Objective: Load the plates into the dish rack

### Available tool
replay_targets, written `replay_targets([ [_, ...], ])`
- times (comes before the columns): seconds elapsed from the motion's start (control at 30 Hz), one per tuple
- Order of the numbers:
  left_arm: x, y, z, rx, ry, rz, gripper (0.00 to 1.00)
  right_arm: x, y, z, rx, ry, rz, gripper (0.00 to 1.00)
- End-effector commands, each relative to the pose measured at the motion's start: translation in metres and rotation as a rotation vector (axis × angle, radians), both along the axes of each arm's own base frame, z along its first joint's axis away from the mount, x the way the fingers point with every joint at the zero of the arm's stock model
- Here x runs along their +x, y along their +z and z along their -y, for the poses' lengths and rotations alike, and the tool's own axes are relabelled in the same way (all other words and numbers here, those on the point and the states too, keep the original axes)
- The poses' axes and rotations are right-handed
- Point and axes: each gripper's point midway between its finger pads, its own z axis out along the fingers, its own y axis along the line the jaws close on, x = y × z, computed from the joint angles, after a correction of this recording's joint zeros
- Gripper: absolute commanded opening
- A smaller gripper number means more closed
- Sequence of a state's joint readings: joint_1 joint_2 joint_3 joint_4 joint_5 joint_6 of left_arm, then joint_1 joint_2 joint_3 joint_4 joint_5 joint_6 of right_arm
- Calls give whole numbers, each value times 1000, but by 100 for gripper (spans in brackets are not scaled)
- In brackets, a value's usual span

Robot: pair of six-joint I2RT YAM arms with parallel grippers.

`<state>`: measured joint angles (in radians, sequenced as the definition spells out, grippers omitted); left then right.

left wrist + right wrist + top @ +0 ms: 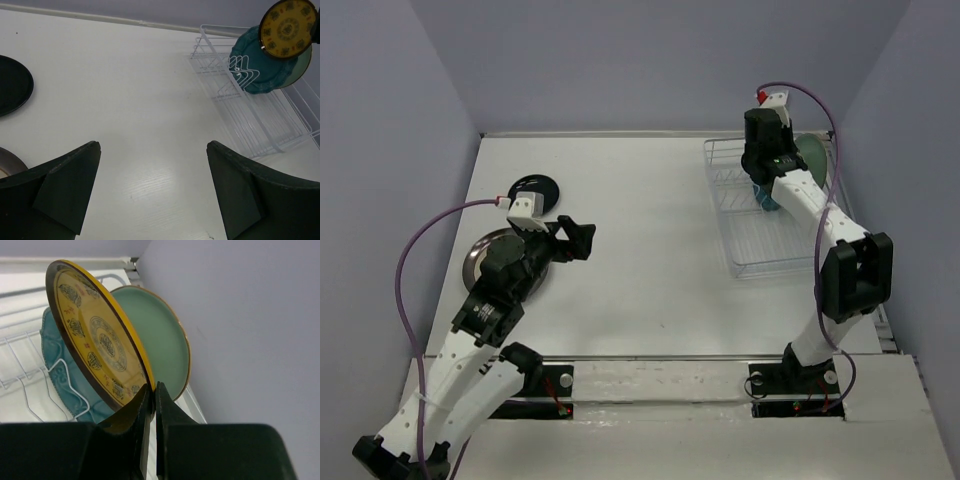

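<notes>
My right claw (151, 391) clamps the small yellow patterned plate (97, 337); I'd lower it upright between white wire rack (265, 125) prongs (left claw (152, 147) apart).

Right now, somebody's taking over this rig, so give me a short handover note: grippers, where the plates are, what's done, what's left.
Left gripper: open, empty, above the white table.
Right gripper: shut on the small yellow patterned plate at its rim, holding it upright over the white wire dish rack at its far end.
Done: scalloped dark teal plate and pale mint plate stand in the rack.
Left: slot the yellow plate; load the small black plate and silver metal plate, both flat on the table's left side.
</notes>
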<state>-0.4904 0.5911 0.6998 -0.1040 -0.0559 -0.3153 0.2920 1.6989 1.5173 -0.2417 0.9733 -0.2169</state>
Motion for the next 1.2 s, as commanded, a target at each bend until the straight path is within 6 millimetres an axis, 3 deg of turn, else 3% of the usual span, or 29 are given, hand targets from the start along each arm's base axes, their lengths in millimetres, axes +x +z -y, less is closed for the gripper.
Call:
replay_targets([
  [0.0,1,12,1,-5,-6,47,98,9,5,2,52,15,5,7],
  [0.57,8,3,3,14,-2,19,98,14,-103,-22,241,53,-146,7],
  [0.63,10,0,4,19,1,9,98,13,-107,-22,249,37,-152,22],
  [0.7,12,-1,3,23,7,1,98,12,-101,-24,277,36,-131,47],
  [0.8,15,-3,3,23,7,-1,98,11,-75,-31,335,75,-74,61],
  [0.87,20,-7,2,26,16,-14,98,4,-47,-37,391,117,-12,63],
  [0.97,30,-14,-1,24,40,-47,98,-7,-33,-58,509,230,16,64],
  [1.0,33,-16,-2,19,47,-57,98,-15,-15,-64,548,280,56,64],
  [1.03,39,-16,-8,10,70,-67,98,-20,-11,-71,580,322,67,64],
  [1.07,45,-22,-7,-10,75,-97,98,-26,-10,-93,650,414,60,65],
  [1.1,48,-24,-5,-24,63,-115,98,-33,-20,-102,688,458,49,65],
  [1.17,61,-34,-12,-64,92,-173,98,-51,-3,-135,793,600,90,66],
])
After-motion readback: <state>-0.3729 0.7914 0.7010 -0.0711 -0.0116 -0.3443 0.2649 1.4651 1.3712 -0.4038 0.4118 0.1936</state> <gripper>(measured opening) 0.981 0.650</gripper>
